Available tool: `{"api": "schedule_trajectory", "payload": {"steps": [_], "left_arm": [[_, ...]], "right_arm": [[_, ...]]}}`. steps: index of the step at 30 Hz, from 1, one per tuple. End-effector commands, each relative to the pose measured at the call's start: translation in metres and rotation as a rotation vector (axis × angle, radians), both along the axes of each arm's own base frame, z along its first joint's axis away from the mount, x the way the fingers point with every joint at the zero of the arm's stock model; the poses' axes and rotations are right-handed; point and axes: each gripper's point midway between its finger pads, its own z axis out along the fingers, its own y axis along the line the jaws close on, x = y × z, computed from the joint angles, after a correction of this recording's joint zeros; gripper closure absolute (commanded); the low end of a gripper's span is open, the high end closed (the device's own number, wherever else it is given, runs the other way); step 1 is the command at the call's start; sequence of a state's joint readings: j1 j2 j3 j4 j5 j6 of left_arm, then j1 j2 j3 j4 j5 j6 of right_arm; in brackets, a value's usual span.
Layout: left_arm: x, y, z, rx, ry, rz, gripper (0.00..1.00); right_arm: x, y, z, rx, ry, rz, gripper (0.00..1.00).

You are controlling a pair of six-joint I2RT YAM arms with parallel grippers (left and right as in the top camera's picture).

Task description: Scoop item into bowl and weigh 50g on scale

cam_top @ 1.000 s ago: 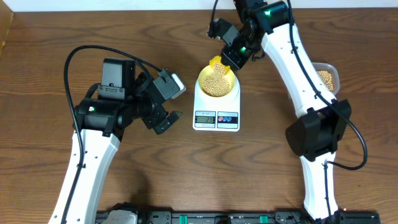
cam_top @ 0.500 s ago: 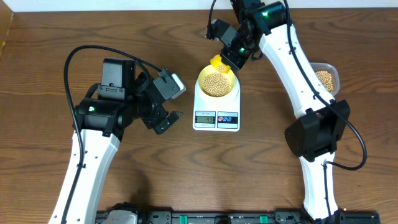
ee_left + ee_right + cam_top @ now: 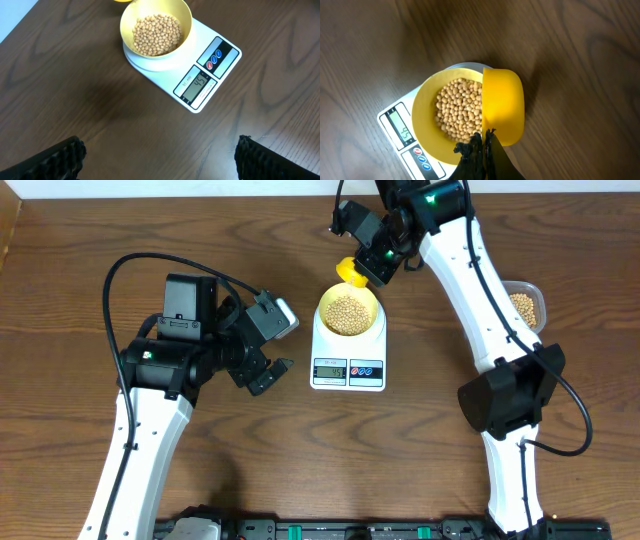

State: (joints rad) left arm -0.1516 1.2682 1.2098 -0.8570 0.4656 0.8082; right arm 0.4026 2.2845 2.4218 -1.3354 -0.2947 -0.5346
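Your right gripper [image 3: 482,137] had its jaws pinching the handle of a bright yellow scoop [image 3: 503,105], which was tipped on its side at the far rim of the bowl [image 3: 186,22]. The bowl sat on the scale [image 3: 202,37], near mid-bench, holding a heap of beans [image 3: 156,34]. The display [image 3: 197,82] appeared to read 45. Your left gripper [image 3: 272,345] hung above bare bench just left of the scale, jaws spread wide, gripping nothing. A clear tub [image 3: 541,300] with more beans stood at the right edge, beside your right arm
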Motion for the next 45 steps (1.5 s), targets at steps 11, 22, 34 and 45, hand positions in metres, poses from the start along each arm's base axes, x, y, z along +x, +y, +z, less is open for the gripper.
{"api": "schedule_trajectory", "payload": {"steps": [11, 22, 34, 45], "left_arm": [[-0.001, 0.000, -0.003, -0.010, 0.017, 0.007, 0.02], [-0.001, 0.000, -0.003, -0.010, 0.017, 0.007, 0.02], [-0.001, 0.000, -0.003, -0.010, 0.017, 0.007, 0.03], [-0.001, 0.000, -0.003, -0.010, 0.017, 0.007, 0.02]], "right_arm": [[-0.010, 0.010, 0.002, 0.027, -0.004, 0.132, 0.99], [0.025, -0.024, 0.042, 0.094, -0.086, -0.048, 0.99], [0.042, -0.151, 0.062, 0.147, 0.044, -0.519, 0.99], [0.008, -0.224, 0.040, 0.022, 0.225, -0.762, 0.99]]}}
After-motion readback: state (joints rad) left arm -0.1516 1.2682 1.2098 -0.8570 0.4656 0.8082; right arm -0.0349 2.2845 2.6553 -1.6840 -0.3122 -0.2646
